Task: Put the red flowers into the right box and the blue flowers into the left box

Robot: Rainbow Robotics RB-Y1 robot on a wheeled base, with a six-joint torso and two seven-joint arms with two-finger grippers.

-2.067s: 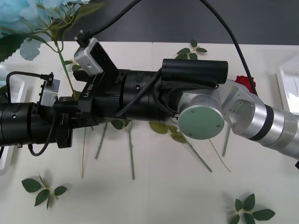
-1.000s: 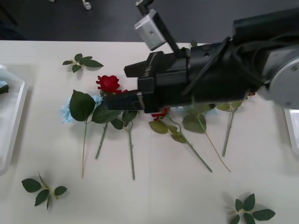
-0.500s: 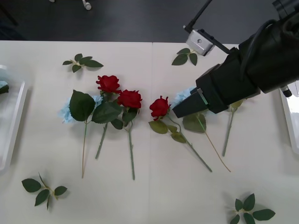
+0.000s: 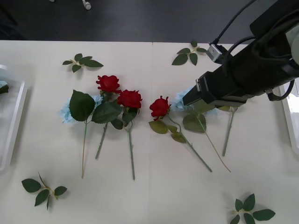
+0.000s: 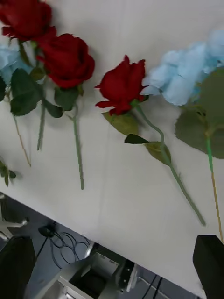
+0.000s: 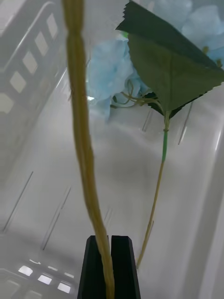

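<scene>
Three red flowers (image 4: 108,83) (image 4: 130,98) (image 4: 160,107) lie in a row mid-table, also seen in the right wrist view as red flowers (image 5: 122,84). One blue flower (image 4: 65,112) lies left of them under big leaves. Another blue flower (image 4: 180,98) (image 5: 186,77) lies partly under my right arm (image 4: 243,74). My right gripper (image 5: 113,265) hangs open above the table near it. My left gripper (image 6: 110,261) is shut on the thin stem (image 6: 81,140) of a blue flower over the left box (image 6: 37,154) (image 4: 9,126). A blue flower (image 6: 112,70) with a green leaf lies in that box. The right box (image 4: 292,116) shows at the right edge.
Bloomless leaf sprigs lie at the back left (image 4: 81,61), back middle (image 4: 189,53), front left (image 4: 42,189) and front right (image 4: 250,210). The stem (image 4: 228,135) of another red flower pokes out from under my right arm. The table's far edge borders dark floor.
My left arm has swung out of the front view to the left with a blue flower. My right arm has pulled back to the right, uncovering the roses, and now hovers over the right blue flower.
</scene>
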